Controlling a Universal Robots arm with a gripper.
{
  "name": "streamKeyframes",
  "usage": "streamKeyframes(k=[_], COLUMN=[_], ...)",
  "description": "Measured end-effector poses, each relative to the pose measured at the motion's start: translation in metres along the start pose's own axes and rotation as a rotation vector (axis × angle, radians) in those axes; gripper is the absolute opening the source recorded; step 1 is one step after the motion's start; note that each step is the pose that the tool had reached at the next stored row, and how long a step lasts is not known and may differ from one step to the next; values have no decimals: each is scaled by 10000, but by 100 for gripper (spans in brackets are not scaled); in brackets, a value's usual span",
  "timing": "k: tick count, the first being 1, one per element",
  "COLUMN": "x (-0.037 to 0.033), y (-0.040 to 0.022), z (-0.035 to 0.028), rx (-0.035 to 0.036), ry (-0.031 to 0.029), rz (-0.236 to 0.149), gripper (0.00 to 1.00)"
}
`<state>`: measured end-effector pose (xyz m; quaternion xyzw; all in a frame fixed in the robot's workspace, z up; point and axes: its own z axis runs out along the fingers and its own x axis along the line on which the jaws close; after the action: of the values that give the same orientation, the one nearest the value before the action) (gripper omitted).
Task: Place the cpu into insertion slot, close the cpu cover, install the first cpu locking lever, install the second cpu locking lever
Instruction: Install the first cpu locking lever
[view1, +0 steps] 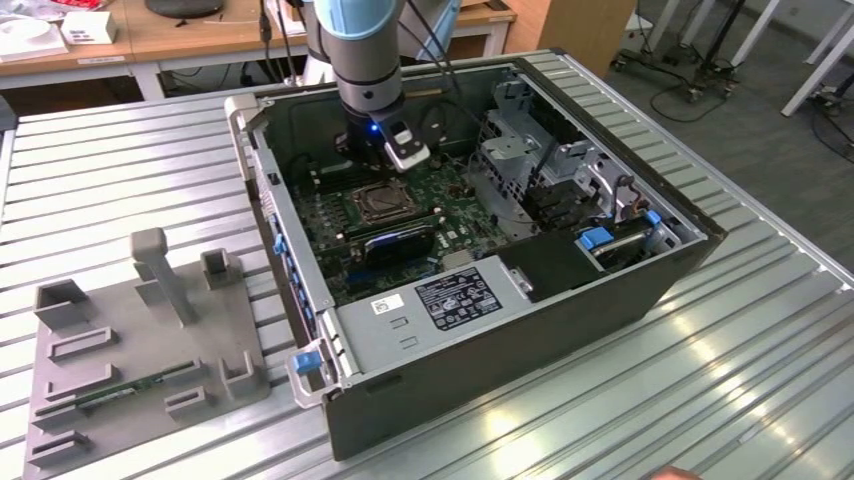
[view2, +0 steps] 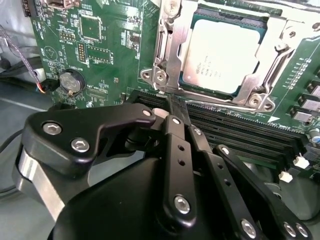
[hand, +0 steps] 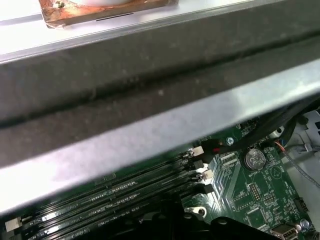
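The small flat silver-grey cpu (view2: 220, 55) lies in the square silver-rimmed insertion slot (view2: 227, 19). The thin silver frame cpu cover (view2: 176, 55) is down over it. The black gripper (view2: 176, 107) has its jaws together at the slot's corner, by a thin silver wire lever (view2: 225, 105). I think it should push slowly and straight. The long black memory slots (view2: 240, 132) are just beside, so keep off them.

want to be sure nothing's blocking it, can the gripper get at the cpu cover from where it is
Probably yes. In the second wrist view the gripper hangs right at the edge of the cpu cover, which lies flat over the cpu, with nothing between them.
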<state>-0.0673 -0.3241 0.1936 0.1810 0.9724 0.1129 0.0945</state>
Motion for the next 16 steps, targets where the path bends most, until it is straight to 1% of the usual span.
streamKeyframes(k=[4,8,9,13,14,16], x=[-2,0,1,3,3,3], y=[-14,-22,-25,-30,-30,-30], z=[2,14,21,24,24,24], rx=[-8,-13,-28,-31,-42,-86], ry=[-7,-37,-43,-60,-59,-45], rz=[0,-7,-6,-11,-9,2], gripper=[11,11,11,11,11,11])
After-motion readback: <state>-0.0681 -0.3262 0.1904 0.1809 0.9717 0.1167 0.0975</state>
